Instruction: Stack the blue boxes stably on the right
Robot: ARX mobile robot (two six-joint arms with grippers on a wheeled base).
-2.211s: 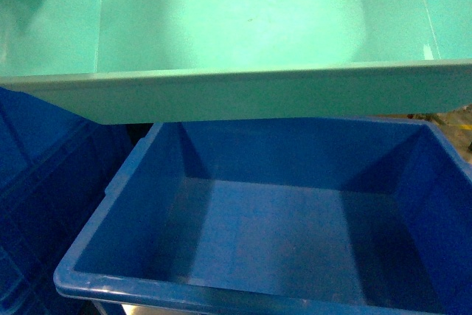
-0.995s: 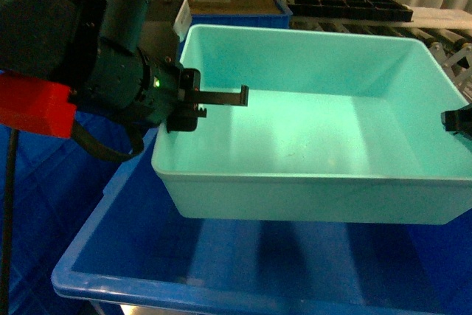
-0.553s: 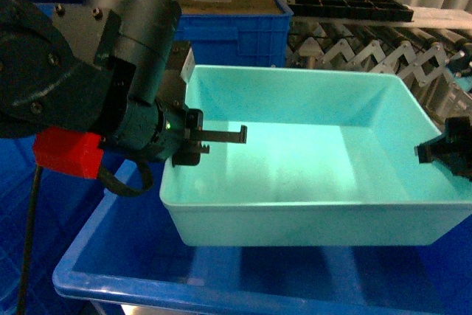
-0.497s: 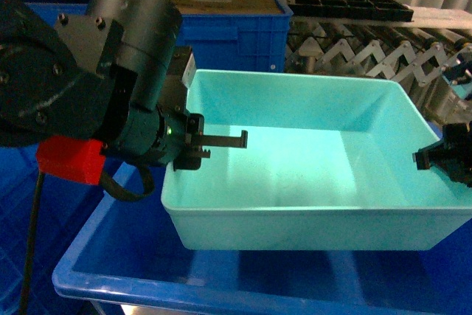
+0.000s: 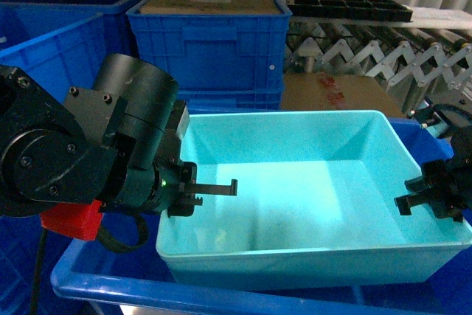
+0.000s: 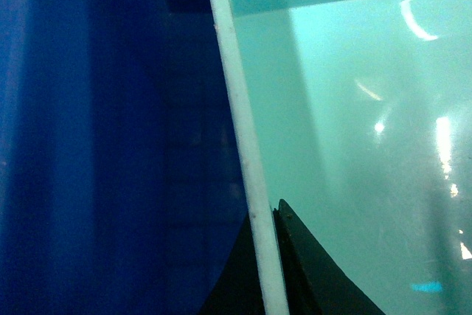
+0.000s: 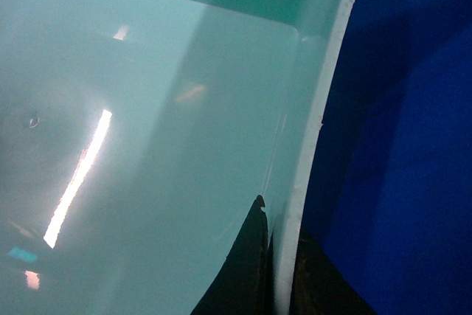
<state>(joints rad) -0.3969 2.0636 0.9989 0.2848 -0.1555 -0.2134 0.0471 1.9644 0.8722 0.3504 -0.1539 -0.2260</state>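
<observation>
**Turquoise tub in blue crate, both claws on its rim**

- Tub [image 5: 310,212]: light turquoise, smooth, shallow, sloped walls, thin flat rim. Sits low inside the large blue crate [image 5: 96,285] at the front of the head view; the crate's rim shows along the tub's front and left sides. Tub interior holds nothing visible. Whether its base touches the crate floor cannot be told.
- Left claw [image 5: 193,191]: at the tub's left wall. One thin finger reaches in over the tub's interior. In the left wrist view the dark fingers [image 6: 302,271] stand on either side of the pale rim [image 6: 240,138], clamped on the wall.
- Right claw [image 5: 431,198]: at the tub's right wall, near the front corner. In the right wrist view its dark fingers [image 7: 247,271] straddle the rim [image 7: 317,138], one inside and one outside, closed on the wall.
- Left arm: bulky black housing with a small green light and a red block [image 5: 70,220] beneath it.
- Behind: stacked ribbed blue crates [image 5: 210,49], the top one covered with brown board; a cardboard box [image 5: 324,94]; a roller conveyor [image 5: 383,53] carrying a black tray [image 5: 346,5].
- Far left: more blue crates [image 5: 51,42].
</observation>
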